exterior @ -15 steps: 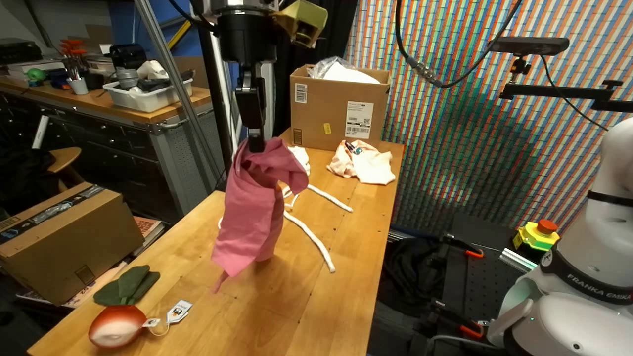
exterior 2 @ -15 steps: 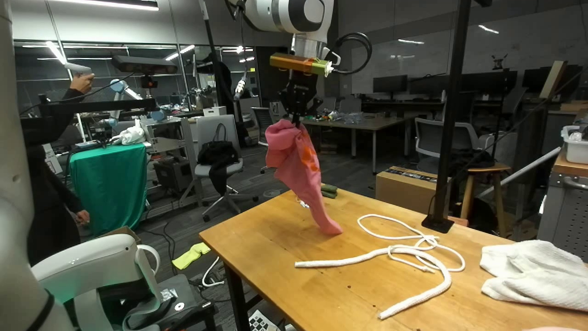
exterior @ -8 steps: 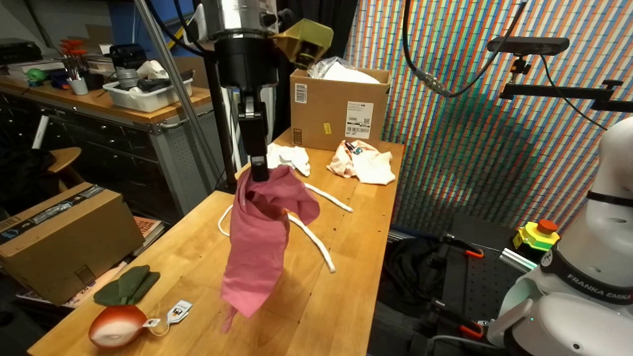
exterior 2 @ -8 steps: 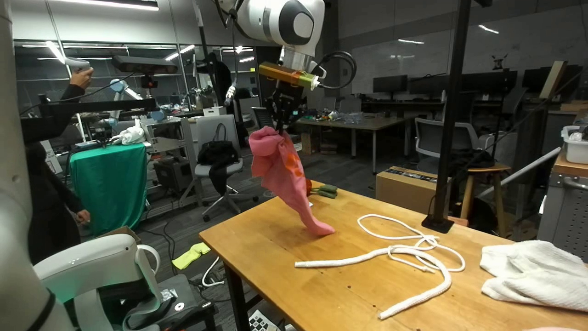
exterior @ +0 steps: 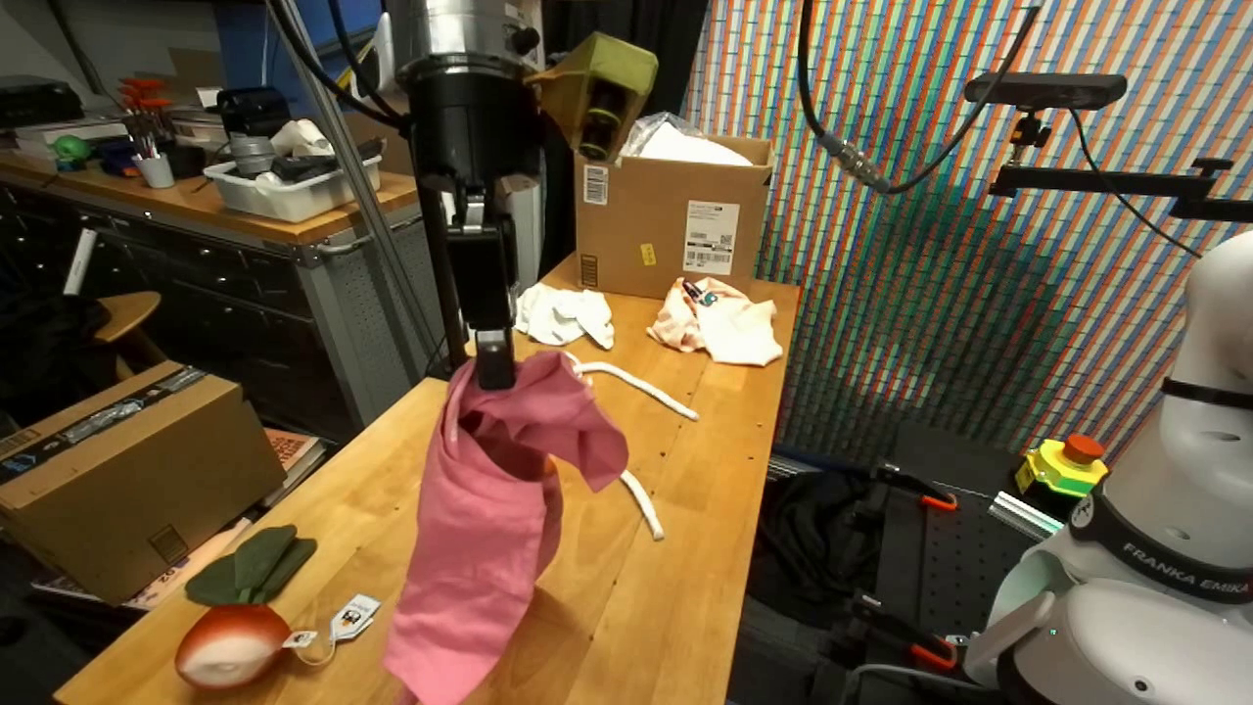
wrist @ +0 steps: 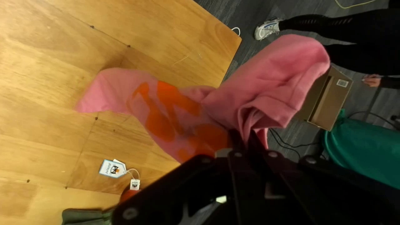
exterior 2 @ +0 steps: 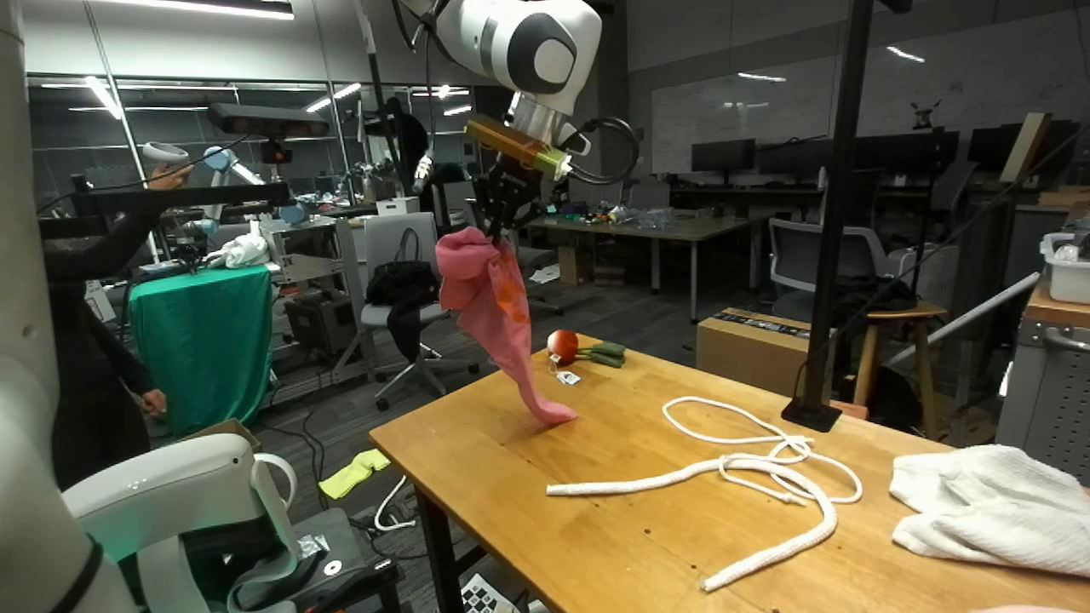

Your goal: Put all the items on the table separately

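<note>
Pinched in my shut gripper [exterior: 495,370] is the pink cloth [exterior: 480,548], hanging above the table [exterior: 675,597]. Orange patches show on the cloth [wrist: 175,115] in the wrist view, where its folds run between the fingers [wrist: 235,137]. Whether its lower end touches the wood, I cannot tell. The red-orange ball [exterior 2: 562,346], tagged and joined to dark green cloth leaves [exterior 2: 606,352], lies near the table's end. A white curved rope [exterior 2: 634,486] and thin white cord [exterior 2: 732,441] lie crossed. Farther back rest the white cloth [exterior: 566,315] and a pale peach cloth [exterior: 729,328].
A labelled cardboard box [exterior: 675,220] stands at the table's far end. A black post [exterior 2: 839,213] rises at the table's long edge. Beside the table is another cardboard box [exterior: 137,480]. A person's legs [wrist: 337,29] show beyond the table corner in the wrist view.
My gripper has carried the pink cloth toward the table end near the ball. The ball, hidden behind the cloth in an exterior view before, now shows there.
</note>
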`<action>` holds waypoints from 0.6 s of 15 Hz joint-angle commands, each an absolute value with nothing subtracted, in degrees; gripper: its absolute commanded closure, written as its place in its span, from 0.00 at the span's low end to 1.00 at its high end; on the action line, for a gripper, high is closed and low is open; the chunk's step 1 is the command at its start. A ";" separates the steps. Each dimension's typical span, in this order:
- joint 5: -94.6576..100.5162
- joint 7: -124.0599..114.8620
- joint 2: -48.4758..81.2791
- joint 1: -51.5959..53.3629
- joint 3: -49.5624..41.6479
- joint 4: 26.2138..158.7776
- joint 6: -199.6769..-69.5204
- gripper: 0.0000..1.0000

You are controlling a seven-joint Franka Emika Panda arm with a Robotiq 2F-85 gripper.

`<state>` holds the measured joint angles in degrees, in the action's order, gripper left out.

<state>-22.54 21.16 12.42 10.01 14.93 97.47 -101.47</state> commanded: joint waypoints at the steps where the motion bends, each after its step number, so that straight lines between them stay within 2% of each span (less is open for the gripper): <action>1: -23.88 21.01 14.56 10.46 14.85 98.67 -102.66 0.96; 9: -24.84 21.10 20.44 11.59 16.22 103.90 -108.60 0.96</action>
<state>-22.92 21.16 19.50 11.06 15.33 102.02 -105.44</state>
